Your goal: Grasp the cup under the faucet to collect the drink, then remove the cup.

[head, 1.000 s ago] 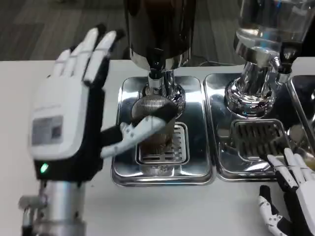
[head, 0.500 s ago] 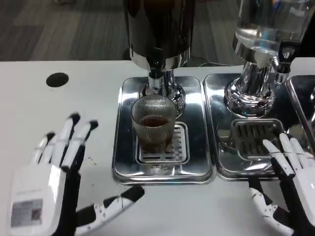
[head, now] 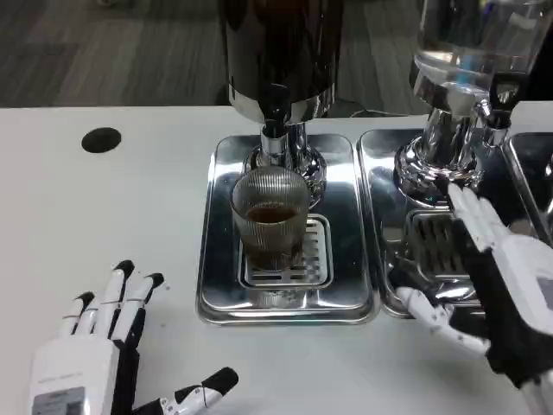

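Observation:
A ribbed clear cup [head: 270, 220] with dark drink in its bottom stands upright on the drain grate [head: 316, 256] of the left steel tray [head: 216, 259], directly below the chrome faucet [head: 275, 114] of the dark dispenser. My left hand [head: 99, 359] lies low at the front left of the table, fingers spread, well clear of the cup and holding nothing. Over the right tray my right hand [head: 492, 275] is raised, fingers stretched toward the back and thumb pointing left at the cup, a gap still between them.
A second dispenser [head: 467, 60] with clear liquid stands on the right steel tray [head: 380, 173] behind my right hand. A black round hole [head: 101, 140] marks the white table at the far left. The table's front strip lies between my hands.
My left hand let the cup go and dropped to the front left. My right hand rose from the front right corner and moved up over the right tray toward the cup.

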